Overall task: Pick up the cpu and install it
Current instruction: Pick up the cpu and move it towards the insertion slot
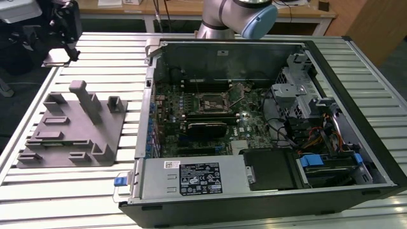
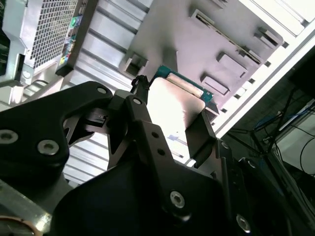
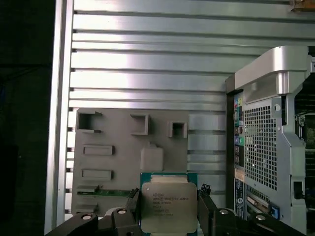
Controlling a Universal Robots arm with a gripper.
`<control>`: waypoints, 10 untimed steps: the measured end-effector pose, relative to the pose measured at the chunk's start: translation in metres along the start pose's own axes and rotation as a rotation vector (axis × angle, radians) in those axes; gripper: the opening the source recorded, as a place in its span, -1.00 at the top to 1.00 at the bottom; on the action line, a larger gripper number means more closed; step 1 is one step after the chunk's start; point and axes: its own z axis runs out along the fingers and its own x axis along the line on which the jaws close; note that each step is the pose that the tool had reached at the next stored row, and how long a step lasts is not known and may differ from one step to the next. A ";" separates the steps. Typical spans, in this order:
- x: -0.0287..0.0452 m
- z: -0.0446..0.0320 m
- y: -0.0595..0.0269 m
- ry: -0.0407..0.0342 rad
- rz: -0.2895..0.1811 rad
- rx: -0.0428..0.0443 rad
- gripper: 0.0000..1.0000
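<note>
A slatted metal table is carrying two things: a grey tray with upright posts is lying toward the exterior view's left, and an open computer case is lying just beside it

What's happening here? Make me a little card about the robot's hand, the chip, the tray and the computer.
gripper: shut on the cpu
cpu: held by two opposite edges, above the tray
tray: grey, on the slatted table, beside the case
case: side open, board showing
socket: dark square on the board
work so far: cpu picked up, not installed
</note>
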 end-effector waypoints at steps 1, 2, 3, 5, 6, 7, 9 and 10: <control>-0.0029 0.0001 0.0002 0.0000 0.000 0.0000 -0.09; -0.0059 0.0002 0.0003 0.0000 0.000 0.0000 -0.09; -0.0091 0.0003 0.0005 0.0000 0.000 0.0000 -0.09; -0.0153 0.0005 0.0008 0.0000 0.000 0.0000 -0.09; -0.0185 0.0006 0.0010 0.0000 0.000 0.0000 -0.09; -0.0221 0.0007 0.0011 0.0000 0.000 0.0000 -0.09; -0.0288 0.0010 0.0016 0.0000 0.000 0.0000 -0.09; -0.0323 0.0011 0.0018 0.0000 0.000 0.0000 -0.09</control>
